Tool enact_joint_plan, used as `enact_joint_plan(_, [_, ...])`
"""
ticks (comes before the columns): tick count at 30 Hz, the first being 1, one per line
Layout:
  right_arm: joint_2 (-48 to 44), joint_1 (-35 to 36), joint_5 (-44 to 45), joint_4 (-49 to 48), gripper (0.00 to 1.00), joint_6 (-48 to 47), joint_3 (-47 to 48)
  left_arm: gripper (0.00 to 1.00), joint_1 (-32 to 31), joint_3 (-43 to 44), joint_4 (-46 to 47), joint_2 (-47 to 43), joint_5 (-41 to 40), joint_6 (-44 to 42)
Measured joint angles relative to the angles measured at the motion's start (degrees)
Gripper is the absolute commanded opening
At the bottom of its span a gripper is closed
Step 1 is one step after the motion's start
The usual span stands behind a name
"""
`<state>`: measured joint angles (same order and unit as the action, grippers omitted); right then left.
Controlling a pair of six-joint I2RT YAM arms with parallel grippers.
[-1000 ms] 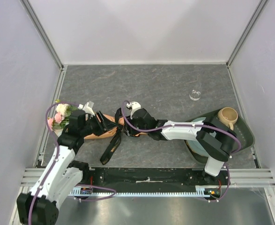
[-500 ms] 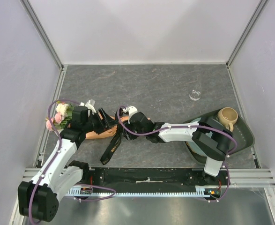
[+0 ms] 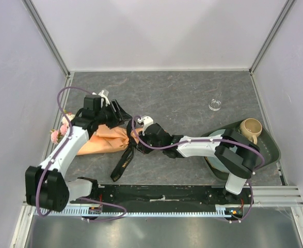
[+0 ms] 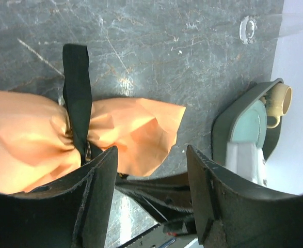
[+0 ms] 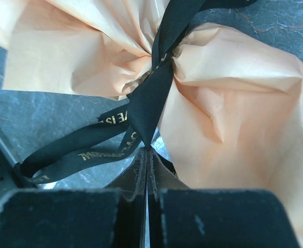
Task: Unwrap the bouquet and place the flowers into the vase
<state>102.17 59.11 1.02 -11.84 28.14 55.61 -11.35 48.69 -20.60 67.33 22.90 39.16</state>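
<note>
**Right hand pinches the bouquet's ribbon while the left hand hangs open above it**

A wrapped bouquet (image 3: 102, 143) lies on its side on a dark grey stone-look bench (image 3: 182, 98), toward the left. Its orange-tan paper is gathered at a waist by a black ribbon (image 3: 121, 164) with gold lettering. Pink and cream flowers (image 3: 56, 136) poke out at the far left end, partly hidden by the left arm.

The right hand (image 5: 147, 155) reaches in from the right. Its fingers are pressed together on the ribbon just beside the cinch, and loose ribbon tails trail toward the near edge.

The left hand (image 4: 151, 152) is above the bouquet's narrow end, with its two fingers spread apart and nothing between them.

A small clear glass vase (image 3: 214, 105) stands alone, well apart to the right. Nearer the right edge sits a dark green tray (image 3: 270, 155) holding a beige mug (image 3: 251, 127) and a pale teal plate (image 4: 246, 126).
</note>
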Motion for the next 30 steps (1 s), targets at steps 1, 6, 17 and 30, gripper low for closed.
enact_joint_plan(1, [-1.01,0.0,-0.15,-0.42,0.0,0.5,-0.72,0.61,0.0,1.36,-0.28,1.62,-0.13,-0.33])
enact_joint_plan(6, [-5.18,0.0,-1.31,-2.54,0.0,4.04,-4.37,0.52,0.81,6.51,-0.55,9.16,-1.99,-1.49])
enact_joint_plan(17, [-5.57,-0.02,-2.12,-4.83,0.0,8.37,-6.95,0.29,4.9,8.17,1.62,23.43,2.95,-1.33])
enact_joint_plan(30, [-7.76,-0.02,-0.9,-2.73,0.0,8.31,-3.87,0.32,5.01,-14.6,10.62,-0.22,3.02,1.77])
